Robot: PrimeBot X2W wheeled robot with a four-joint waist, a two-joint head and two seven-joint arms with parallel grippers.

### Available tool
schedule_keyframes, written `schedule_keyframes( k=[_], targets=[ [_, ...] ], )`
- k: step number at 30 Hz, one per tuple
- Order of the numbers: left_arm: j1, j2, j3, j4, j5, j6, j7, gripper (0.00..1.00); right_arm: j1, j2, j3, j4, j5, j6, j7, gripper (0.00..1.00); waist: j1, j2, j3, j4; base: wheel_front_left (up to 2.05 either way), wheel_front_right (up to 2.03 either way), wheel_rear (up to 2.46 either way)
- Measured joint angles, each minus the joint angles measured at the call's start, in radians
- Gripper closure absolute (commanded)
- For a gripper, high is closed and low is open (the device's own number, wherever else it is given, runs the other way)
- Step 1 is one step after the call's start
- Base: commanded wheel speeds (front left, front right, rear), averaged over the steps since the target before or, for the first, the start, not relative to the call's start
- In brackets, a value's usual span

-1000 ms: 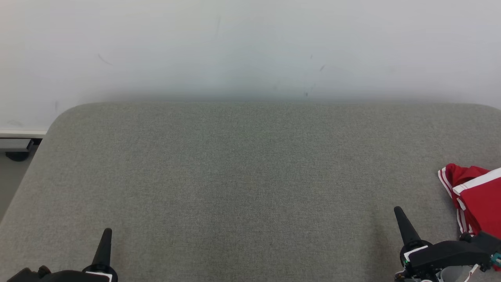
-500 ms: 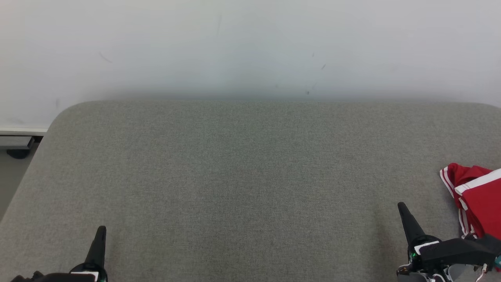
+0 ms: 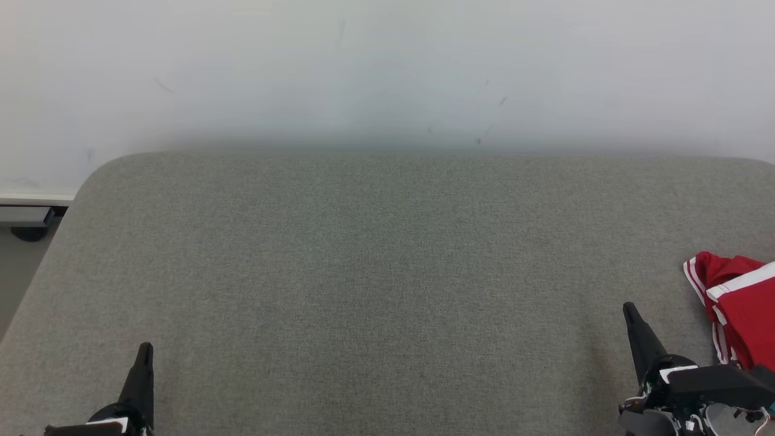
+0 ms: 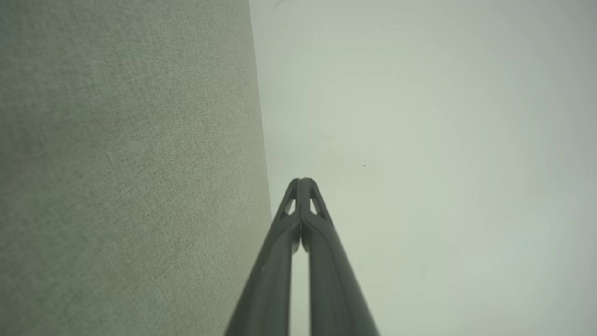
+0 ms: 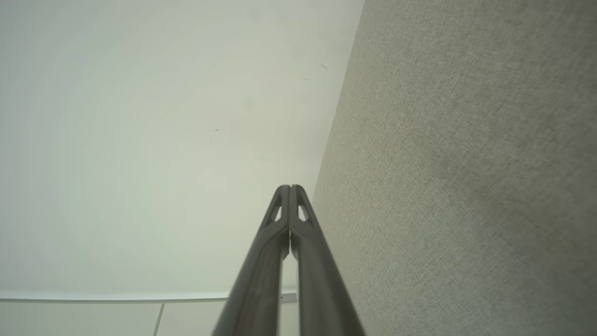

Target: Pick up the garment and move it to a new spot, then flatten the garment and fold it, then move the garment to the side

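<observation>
Grey woven fabric covers the table (image 3: 387,272), which has a rounded far left corner and runs back to a plain pale wall (image 3: 387,72) marked with a few faint scuffs. Past the table's left edge a strip of floor (image 3: 18,278) shows. The garment (image 3: 742,309), red with white stripes, lies folded on the table at its right side, and the picture's right edge cuts it off. The left hand (image 3: 144,351) sits at the lower left over bare fabric, well apart from the garment, fingers pointing toward the wall. In its wrist view the left hand (image 4: 301,182) has both fingers pressed together at the tips, with nothing between them. The right hand (image 3: 629,312) sits at the lower right, just to the left of the garment; its fingertips are clear of the cloth, while its dark body overlaps the garment's lower edge in the head view, so contact there cannot be told. In its own wrist view the right hand (image 5: 290,188) is likewise fully closed and holds nothing.
</observation>
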Motion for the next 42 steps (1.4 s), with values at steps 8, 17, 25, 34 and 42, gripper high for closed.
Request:
schedule_keyframes(
  k=[8, 17, 25, 34, 42],
  targets=[
    [-0.004, -0.011, 0.020, 0.007, -0.068, -0.016, 0.012, 1.00, -0.002, 0.000, -0.007, 0.004, 0.081, 0.007, 0.008, 1.00, 0.0001, 0.0000, 0.002, 0.002, 0.00, 0.00, 0.00],
    [-0.016, -0.011, 0.021, 0.008, -0.069, -0.016, 0.012, 1.00, -0.004, 0.000, -0.008, 0.005, 0.081, 0.007, 0.008, 1.00, 0.0000, 0.0000, 0.002, 0.002, 0.00, 0.00, 0.00],
    [-0.016, -0.011, 0.021, 0.008, -0.069, -0.016, 0.012, 1.00, -0.010, 0.000, -0.008, 0.005, 0.081, 0.007, 0.008, 1.00, 0.0000, 0.0000, 0.002, 0.002, 0.00, 0.00, 0.00],
    [-0.016, -0.011, 0.021, 0.009, -0.069, -0.016, 0.012, 1.00, -0.016, 0.000, -0.008, 0.005, 0.081, 0.010, 0.008, 1.00, 0.0000, 0.0000, 0.002, 0.002, 0.00, 0.00, 0.00],
    [-0.016, -0.011, 0.020, 0.009, -0.069, -0.017, 0.012, 1.00, -0.016, 0.000, -0.007, 0.005, 0.081, 0.010, 0.008, 1.00, 0.0000, 0.0000, 0.002, 0.002, 0.00, 0.00, 0.00]
  ],
)
